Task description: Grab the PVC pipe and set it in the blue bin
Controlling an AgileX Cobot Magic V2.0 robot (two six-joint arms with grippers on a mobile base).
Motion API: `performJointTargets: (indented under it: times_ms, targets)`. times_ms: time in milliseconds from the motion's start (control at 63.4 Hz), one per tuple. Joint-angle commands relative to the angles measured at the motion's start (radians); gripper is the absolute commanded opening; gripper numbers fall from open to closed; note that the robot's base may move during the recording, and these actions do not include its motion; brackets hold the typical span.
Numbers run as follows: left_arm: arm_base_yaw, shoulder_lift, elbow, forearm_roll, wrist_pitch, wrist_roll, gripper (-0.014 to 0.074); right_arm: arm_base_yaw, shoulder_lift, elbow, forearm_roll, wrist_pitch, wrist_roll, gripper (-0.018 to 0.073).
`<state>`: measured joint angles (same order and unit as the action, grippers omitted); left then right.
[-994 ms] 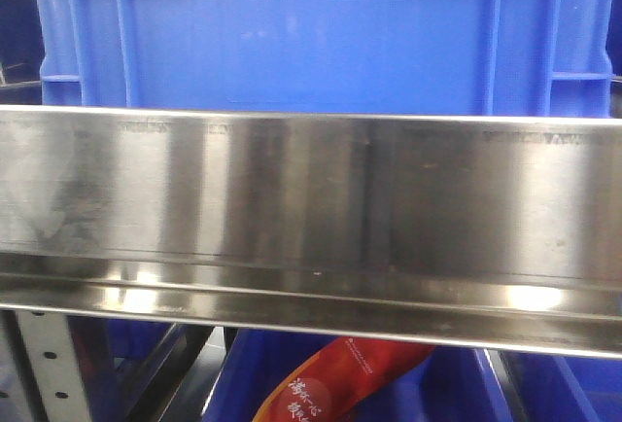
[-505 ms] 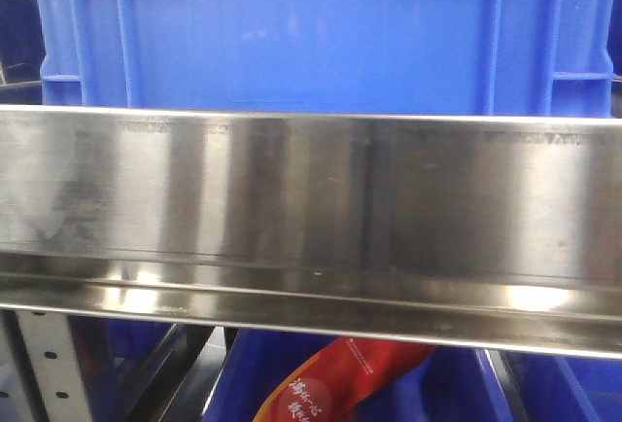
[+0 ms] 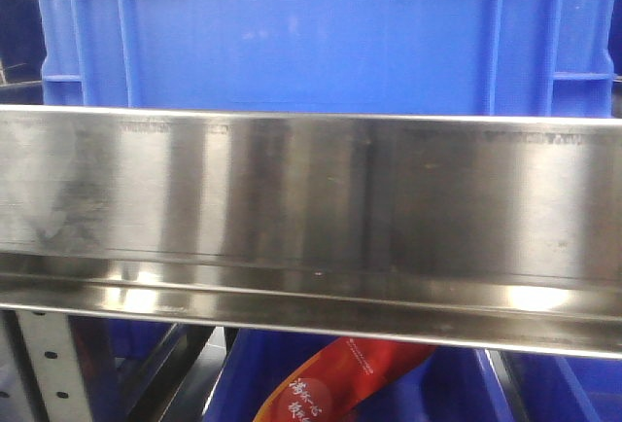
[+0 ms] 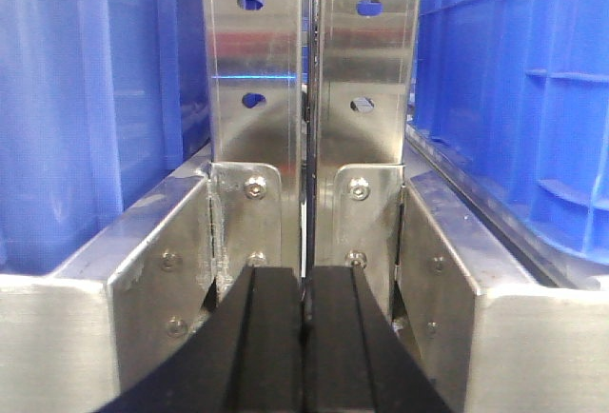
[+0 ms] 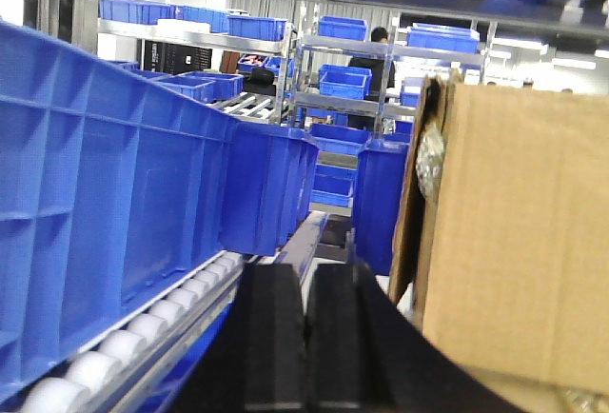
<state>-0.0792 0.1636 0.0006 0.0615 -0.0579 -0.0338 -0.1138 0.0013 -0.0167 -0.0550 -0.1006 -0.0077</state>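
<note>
No PVC pipe shows in any view. The left hand (image 4: 306,337) has its fingers pressed together on nothing, facing steel uprights (image 4: 309,99); the right hand (image 5: 306,337) likewise, beside a cardboard box (image 5: 514,232). A blue bin (image 3: 321,33) sits ahead. Such pipe is probably light, stiff and slick: take it mid-length.

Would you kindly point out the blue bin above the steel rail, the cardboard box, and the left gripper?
blue bin (image 3: 321,33), front view, its flat front wall.
cardboard box (image 5: 519,232), right wrist view, its broad side.
left gripper (image 4: 304,337), left wrist view, seam between its black fingers.
</note>
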Motion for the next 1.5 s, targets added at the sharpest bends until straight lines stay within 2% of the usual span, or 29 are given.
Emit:
performJointTargets:
  times_ms: [0, 126, 316, 473, 1483]
  targets:
    - [0.004, -0.006, -0.001, -0.005, -0.020, 0.000, -0.0111, 0.000, -0.001, 0.013, 0.061, -0.031, -0.001, -0.0169]
    - [0.004, -0.006, -0.001, -0.005, -0.020, 0.000, -0.0111, 0.010, -0.001, 0.017, 0.121, -0.039, -0.001, -0.0169]
    - [0.004, -0.006, -0.001, -0.005, -0.020, 0.000, -0.0111, 0.012, -0.001, 0.017, 0.123, -0.025, -0.001, -0.0169]
    - [0.004, -0.006, -0.001, -0.005, -0.020, 0.000, -0.0111, 0.012, -0.001, 0.017, 0.180, -0.009, -0.001, -0.0169]
    - [0.004, -0.006, -0.001, -0.005, -0.020, 0.000, -0.0111, 0.012, -0.001, 0.017, 0.180, -0.018, -0.001, -0.0169]
